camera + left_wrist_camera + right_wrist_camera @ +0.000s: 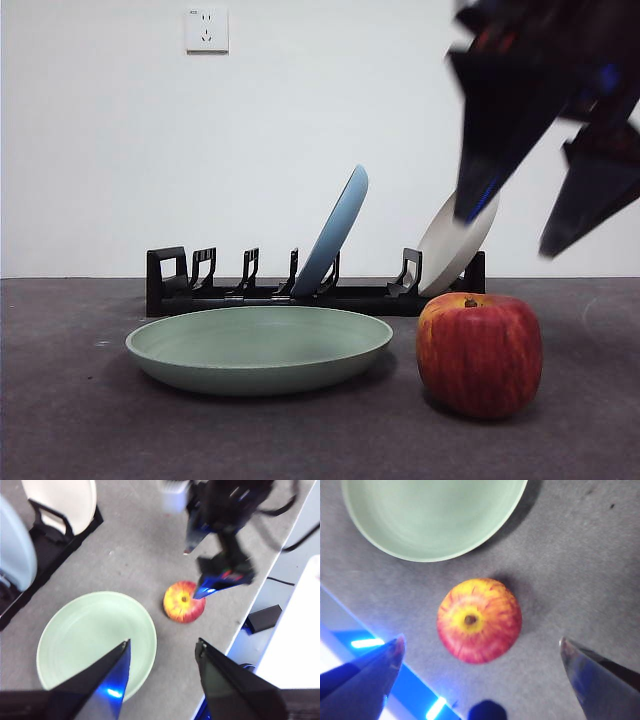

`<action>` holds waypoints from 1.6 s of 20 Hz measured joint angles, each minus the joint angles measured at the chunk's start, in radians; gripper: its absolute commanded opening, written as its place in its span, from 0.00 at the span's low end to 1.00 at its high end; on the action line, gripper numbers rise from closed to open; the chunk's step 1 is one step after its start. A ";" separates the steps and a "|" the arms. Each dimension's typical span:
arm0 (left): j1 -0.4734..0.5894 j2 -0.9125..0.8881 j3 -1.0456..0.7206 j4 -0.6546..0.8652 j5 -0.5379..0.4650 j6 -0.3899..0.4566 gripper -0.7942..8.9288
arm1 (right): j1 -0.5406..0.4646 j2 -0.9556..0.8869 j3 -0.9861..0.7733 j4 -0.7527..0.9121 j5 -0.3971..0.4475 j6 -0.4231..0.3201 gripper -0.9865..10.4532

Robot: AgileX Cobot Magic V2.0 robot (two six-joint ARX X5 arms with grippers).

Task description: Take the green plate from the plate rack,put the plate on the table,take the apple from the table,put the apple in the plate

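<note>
Rack (300, 290) at the table's (60, 420) back holds two plates: one blue (335, 232), one cream (455, 245). One green plate (258, 348) lies flat before it, one apple (480, 353) just beside, apart. Right gripper (480, 675), jaws wide, hangs above the apple, nothing between. Left gripper (162, 652), parted and empty, is over the green plate's edge.

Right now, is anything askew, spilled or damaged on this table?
Nothing stands out. The green plate lies flat on the table, the apple sits upright beside it, untouched, and the blue plate and the cream-white plate lean in the plate rack. The right gripper hangs open above the apple.
</note>
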 measured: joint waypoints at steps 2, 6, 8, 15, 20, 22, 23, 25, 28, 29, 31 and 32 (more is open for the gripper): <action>0.000 -0.019 0.001 -0.016 0.000 -0.011 0.31 | 0.030 0.056 0.000 0.033 0.006 0.014 0.72; 0.000 -0.024 0.002 -0.035 0.000 -0.019 0.31 | 0.082 0.146 0.000 0.056 0.094 0.030 0.72; 0.000 -0.024 0.002 -0.037 0.000 -0.021 0.31 | 0.097 0.191 0.000 0.057 0.103 0.034 0.72; 0.000 -0.024 0.002 -0.039 0.000 -0.027 0.31 | 0.136 0.277 0.000 0.106 0.155 0.069 0.33; 0.000 -0.024 0.002 -0.039 0.000 -0.027 0.31 | 0.137 0.276 0.000 0.081 0.155 0.094 0.08; 0.000 -0.024 0.002 -0.040 0.000 -0.027 0.31 | 0.137 0.270 0.000 0.077 0.156 0.098 0.08; 0.000 -0.024 0.002 -0.043 0.000 -0.027 0.31 | 0.138 0.257 0.000 0.074 0.158 0.101 0.08; 0.000 -0.024 0.002 -0.045 0.000 -0.027 0.31 | 0.138 0.204 0.001 0.072 0.181 0.102 0.08; 0.000 -0.024 0.002 -0.045 0.000 -0.027 0.31 | 0.138 0.135 0.059 0.061 0.187 0.103 0.07; 0.000 -0.024 0.002 -0.045 0.000 -0.027 0.31 | 0.138 0.133 0.098 0.062 0.187 0.103 0.07; 0.000 -0.024 0.002 -0.045 0.000 -0.027 0.31 | 0.138 0.139 0.167 0.083 0.187 0.103 0.07; 0.000 -0.024 0.002 -0.046 0.000 -0.027 0.31 | 0.142 0.148 0.206 0.095 0.188 0.103 0.07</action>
